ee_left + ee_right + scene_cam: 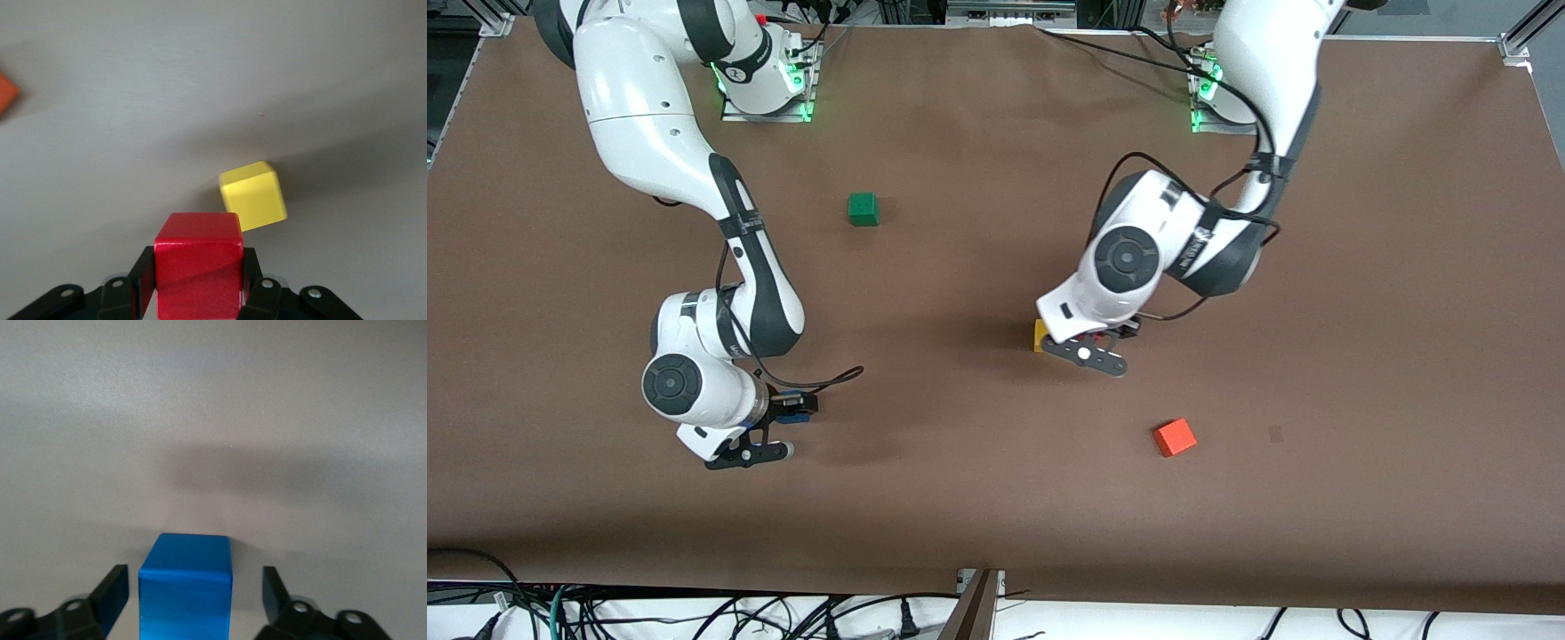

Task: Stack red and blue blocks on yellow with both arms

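Observation:
My left gripper (1096, 341) is shut on the deep red block (199, 257) and holds it just beside the yellow cube (1040, 336), on the side toward the left arm's end. In the left wrist view the yellow cube (253, 195) lies just ahead of the red block, apart from it. My right gripper (781, 416) is low over the table toward the right arm's end. It is open around the blue block (185, 587), with a gap at each finger (113, 590). The blue block barely shows in the front view (793, 411).
A green cube (863, 209) sits on the brown table (978, 462) farther from the camera, between the arms. An orange-red cube (1175, 437) lies nearer to the camera than the yellow cube; it also shows in the left wrist view (5, 93).

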